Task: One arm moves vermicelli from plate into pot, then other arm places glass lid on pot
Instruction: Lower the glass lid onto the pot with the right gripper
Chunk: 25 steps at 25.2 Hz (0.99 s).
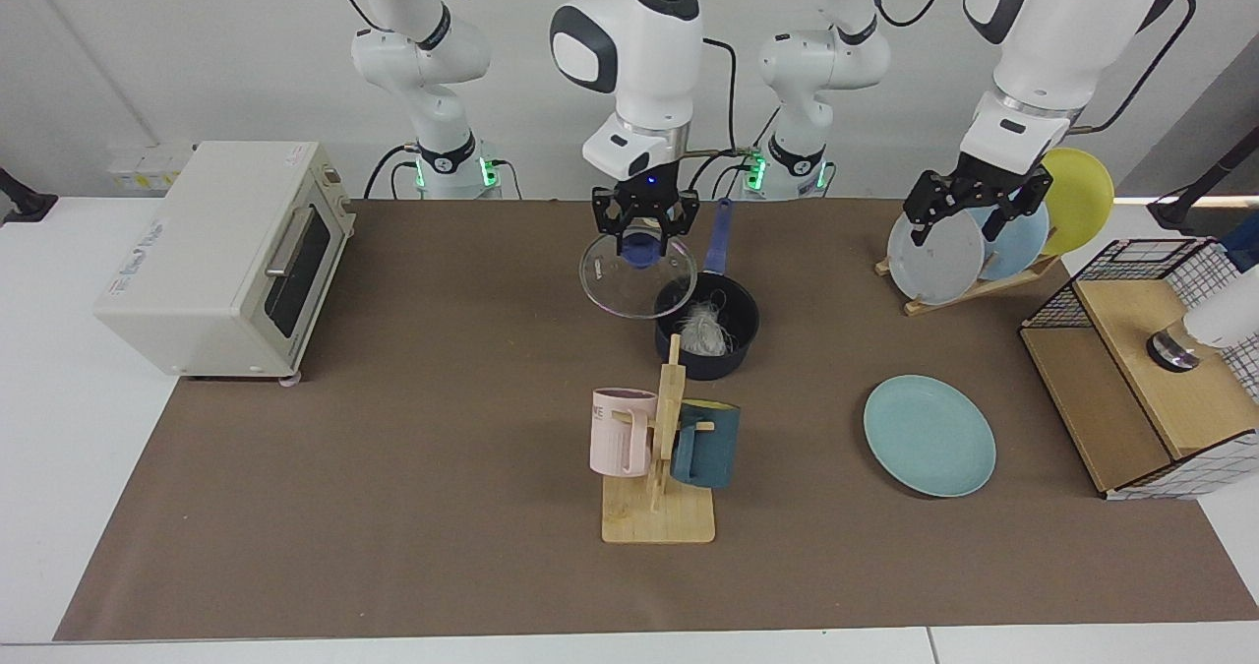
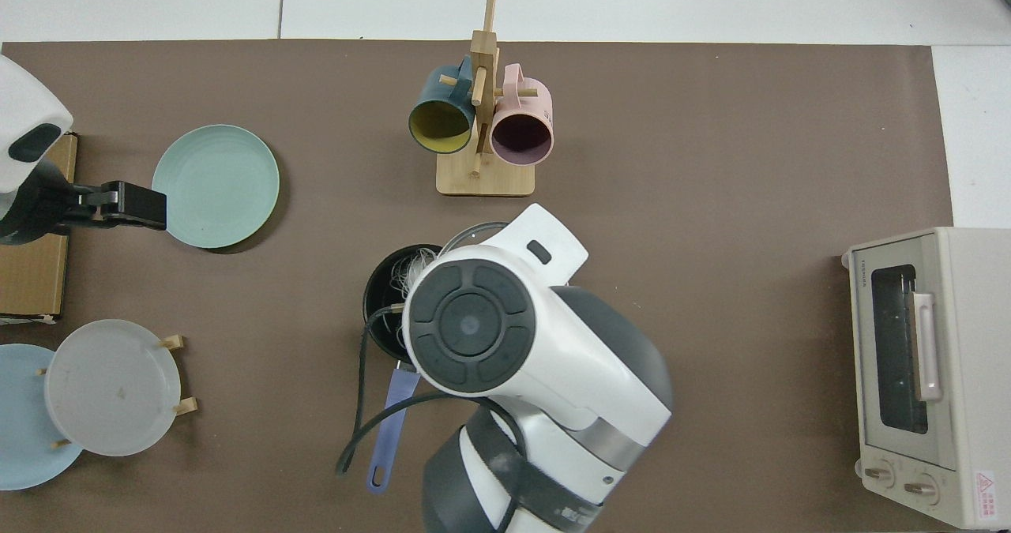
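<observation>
My right gripper (image 1: 644, 241) is shut on the blue knob of the glass lid (image 1: 629, 285). It holds the lid in the air, higher than the pot (image 1: 733, 344) and overlapping the pot's left rim in the facing view. The vermicelli (image 1: 702, 331) lies inside the pot. In the top view the right arm's wrist covers most of the pot (image 2: 377, 300); some vermicelli (image 2: 409, 268) threads and an arc of the glass lid (image 2: 471, 231) show. The bare plate (image 1: 929, 435) (image 2: 215, 185) lies apart. My left gripper (image 1: 969, 219) (image 2: 126, 205) waits open above the plate rack.
A wooden mug rack (image 1: 657, 507) with a pink and a teal mug stands just in front of the pot. A toaster oven (image 1: 216, 251) sits at the left end. A rack of grey, blue and yellow plates (image 1: 939, 256) and a wire-and-wood box (image 1: 1151, 369) are at the right.
</observation>
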Motion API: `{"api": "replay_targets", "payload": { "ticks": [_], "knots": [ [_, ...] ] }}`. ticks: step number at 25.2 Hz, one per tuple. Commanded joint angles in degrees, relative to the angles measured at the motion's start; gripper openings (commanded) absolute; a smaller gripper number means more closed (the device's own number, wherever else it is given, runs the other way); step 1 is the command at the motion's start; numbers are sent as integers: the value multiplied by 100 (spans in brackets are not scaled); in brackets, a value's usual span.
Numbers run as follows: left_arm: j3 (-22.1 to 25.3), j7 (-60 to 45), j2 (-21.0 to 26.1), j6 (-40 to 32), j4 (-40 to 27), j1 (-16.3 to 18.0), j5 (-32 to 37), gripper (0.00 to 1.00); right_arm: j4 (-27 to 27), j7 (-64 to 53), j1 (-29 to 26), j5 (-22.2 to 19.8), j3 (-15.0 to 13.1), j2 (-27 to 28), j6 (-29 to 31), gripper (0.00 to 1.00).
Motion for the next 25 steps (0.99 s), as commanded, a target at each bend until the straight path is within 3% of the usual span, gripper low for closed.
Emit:
{"api": "replay_targets", "payload": {
  "ticks": [1,3,6,14,25],
  "knots": [
    [-39,34,10,-134,93,45,60,100,1348,709,355,-1444,731,1567,-182,0],
    [-39,34,10,-134,93,45,60,100,1683,964,506,-1885,942,2016,-358,0],
    [-39,34,10,-134,93,45,60,100,1772,1009,559,-2079,1127,2263,-279,0],
    [-39,34,10,-134,93,54,60,100,1632,1027,638,-2106,1136,2624,-130,0],
    [-39,34,10,-134,93,45,60,100,1227,1027,541,-2045,1215,2519,-261,0]
  ]
}}
